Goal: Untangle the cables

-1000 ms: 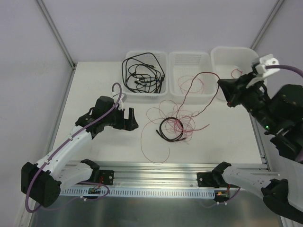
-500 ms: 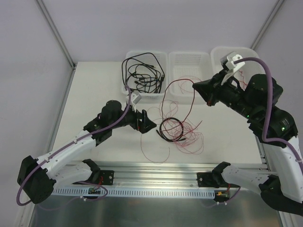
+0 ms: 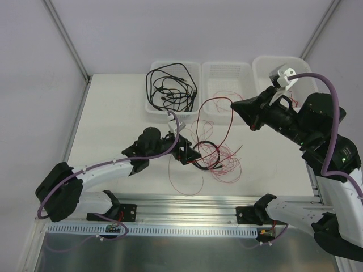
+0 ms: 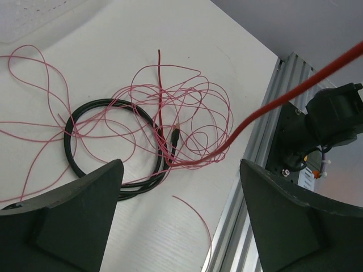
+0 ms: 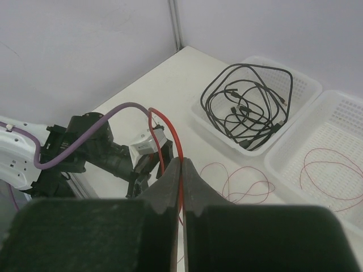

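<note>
A tangle of thin red wires [image 3: 218,158] lies over a coiled black cable [image 3: 203,156] on the white table. My right gripper [image 3: 234,106] is shut on one red wire [image 5: 170,127] and holds it raised above the table; the wire arcs down to the tangle. My left gripper [image 3: 188,154] is open and low, just left of the black coil. In the left wrist view the coil [image 4: 72,148] and red tangle [image 4: 187,107] lie ahead of my open left gripper [image 4: 180,165], with nothing held. The raised red wire [image 4: 272,102] crosses that view, blurred.
Three white baskets stand at the back: the left basket [image 3: 152,67] holds several black cables [image 3: 170,88], the middle basket [image 3: 227,69] a red wire, the right basket [image 3: 272,63] another. A loose red wire loop [image 3: 184,178] lies near the front aluminium rail [image 3: 187,204].
My left gripper has moved right to the black coil. My right gripper has moved left with the red wire, and the red tangle has shifted slightly right.
</note>
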`<state>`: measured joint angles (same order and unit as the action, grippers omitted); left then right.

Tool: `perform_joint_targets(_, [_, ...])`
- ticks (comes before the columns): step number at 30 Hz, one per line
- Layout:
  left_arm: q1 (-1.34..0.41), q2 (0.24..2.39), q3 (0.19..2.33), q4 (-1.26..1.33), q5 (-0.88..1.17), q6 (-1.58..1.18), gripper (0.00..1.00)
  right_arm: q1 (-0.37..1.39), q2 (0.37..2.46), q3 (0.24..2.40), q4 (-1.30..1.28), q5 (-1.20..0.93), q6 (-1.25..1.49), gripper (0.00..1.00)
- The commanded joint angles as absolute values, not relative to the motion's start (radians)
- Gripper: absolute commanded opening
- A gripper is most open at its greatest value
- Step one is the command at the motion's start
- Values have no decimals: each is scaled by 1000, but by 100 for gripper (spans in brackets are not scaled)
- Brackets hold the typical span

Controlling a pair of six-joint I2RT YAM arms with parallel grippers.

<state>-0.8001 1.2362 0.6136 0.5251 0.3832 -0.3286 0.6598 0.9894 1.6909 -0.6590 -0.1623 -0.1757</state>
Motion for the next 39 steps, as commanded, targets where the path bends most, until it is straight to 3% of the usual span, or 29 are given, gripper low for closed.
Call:
perform_joint_targets(1, [-818, 1301, 649, 702, 410, -316, 84, 661, 968, 1680, -592, -184, -153, 1])
perform_joint_targets(6, [-853, 1371, 687, 732, 419, -327, 72, 661, 954, 1674, -598, -170, -161, 1])
perform_joint_targets(9, [-862, 1396, 698, 735, 410, -328, 46, 661, 942, 1658, -603, -153, -169, 1])
perform_joint_targets(10, [-862, 1393, 693, 735, 402, -327, 27, 661, 937, 1655, -604, -147, -172, 1])
perform_joint_targets(13, [-862, 1335, 678, 721, 335, -313, 0, 661, 917, 1623, -627, -120, -187, 1])
perform_joint_targets(17, [-862, 1201, 742, 484, 198, -226, 0, 660, 871, 1490, -637, -43, -199, 1])
perform_joint_targets(22, [-861, 1088, 1059, 151, 39, -78, 0, 660, 838, 1346, -609, -54, -189, 1])
perform_joint_targets(30, [-862, 1173, 1613, -178, 115, -61, 0, 660, 860, 1192, -437, -214, -143, 1])
perform_joint_targets(39, [-862, 1164, 1527, -207, 71, -147, 0, 663, 908, 1025, -154, -363, -68, 1])
